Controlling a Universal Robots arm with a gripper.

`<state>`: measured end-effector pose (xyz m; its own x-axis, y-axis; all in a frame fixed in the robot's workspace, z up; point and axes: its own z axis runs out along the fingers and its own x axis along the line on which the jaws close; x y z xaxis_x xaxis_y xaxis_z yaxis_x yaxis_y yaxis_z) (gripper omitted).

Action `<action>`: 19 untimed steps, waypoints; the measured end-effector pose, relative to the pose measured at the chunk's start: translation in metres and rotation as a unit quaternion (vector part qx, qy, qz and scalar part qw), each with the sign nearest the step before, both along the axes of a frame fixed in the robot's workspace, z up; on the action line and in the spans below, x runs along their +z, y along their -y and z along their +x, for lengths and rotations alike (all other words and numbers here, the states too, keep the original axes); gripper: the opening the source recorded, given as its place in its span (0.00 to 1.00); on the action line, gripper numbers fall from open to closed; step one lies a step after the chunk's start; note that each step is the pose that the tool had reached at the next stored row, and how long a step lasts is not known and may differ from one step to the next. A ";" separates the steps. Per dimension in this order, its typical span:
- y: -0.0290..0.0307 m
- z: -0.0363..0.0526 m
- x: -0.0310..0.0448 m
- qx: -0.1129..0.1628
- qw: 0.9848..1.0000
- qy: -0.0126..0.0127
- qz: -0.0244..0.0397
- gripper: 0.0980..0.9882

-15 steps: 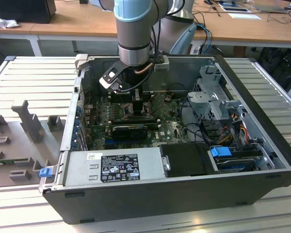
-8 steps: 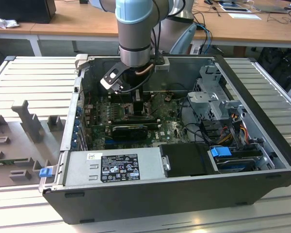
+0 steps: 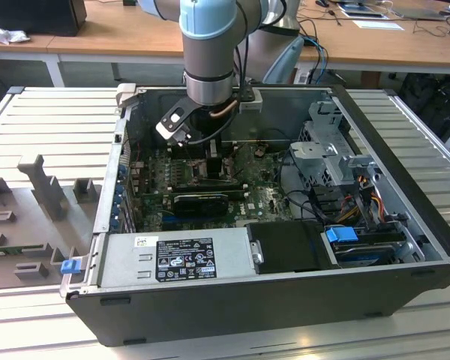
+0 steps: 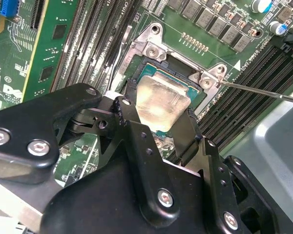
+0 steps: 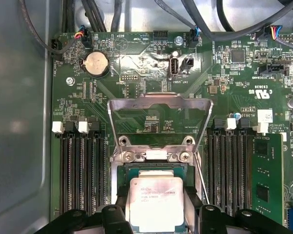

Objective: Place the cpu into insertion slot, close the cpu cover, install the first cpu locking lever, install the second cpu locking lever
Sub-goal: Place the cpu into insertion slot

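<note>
The cpu [image 5: 155,199], a pale silver square plate, lies level in the black-framed insertion slot [image 5: 118,171]; in the second wrist view the cpu [image 4: 162,97] sits inside the slot's frame [image 4: 147,72]. My gripper [image 5: 156,208] [image 4: 158,116] straddles it, and the black fingers [image 5: 121,209] [image 4: 128,105] press against two opposite edges. The cpu cover [image 5: 158,103], a metal frame with a square window, stands raised on its hinge behind the slot. A thin locking lever [image 4: 261,91] sticks out free beside the socket. In the exterior view my gripper [image 3: 210,161] reaches down onto the motherboard.
Long black memory slots [image 5: 83,170] [image 5: 229,165] flank the socket, and a green card [image 4: 44,53] stands near. A coin battery [image 5: 96,64] and cables [image 5: 224,19] lie beyond the cover. The power supply [image 3: 172,259], drive cage [image 3: 330,150] and case walls [image 3: 405,180] hem in the board.
</note>
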<state>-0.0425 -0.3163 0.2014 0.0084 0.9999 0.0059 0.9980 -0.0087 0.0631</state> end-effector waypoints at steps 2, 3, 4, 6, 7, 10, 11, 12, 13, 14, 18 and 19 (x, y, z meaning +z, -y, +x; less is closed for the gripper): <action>0.0000 0.0000 -0.0003 0.000 1.000 0.000 0.000 0.48; 0.0000 0.0000 -0.0004 0.000 1.000 0.000 0.000 0.49; 0.0000 0.0000 -0.0005 0.000 1.000 0.000 0.000 0.57; 0.0000 0.0000 -0.0004 0.000 1.000 0.000 0.000 0.57; 0.0000 0.0000 0.0008 0.000 1.000 0.000 0.000 0.57; 0.0000 0.0000 0.0083 0.000 1.000 0.000 0.000 0.56; 0.0000 0.0000 0.0103 0.000 1.000 0.000 0.000 0.48; 0.0000 0.0000 0.0128 0.000 1.000 0.000 0.000 0.34; 0.0000 0.0000 0.0145 0.000 1.000 0.000 0.000 0.20; 0.0000 0.0000 0.0153 0.000 1.000 0.000 0.000 0.14; 0.0000 0.0000 0.0184 0.000 1.000 0.000 -0.001 0.01; 0.0000 0.0000 0.0188 0.000 1.000 0.000 -0.001 0.01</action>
<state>-0.0425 -0.3162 0.2202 0.0085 1.0000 0.0047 0.9980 -0.0087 0.0631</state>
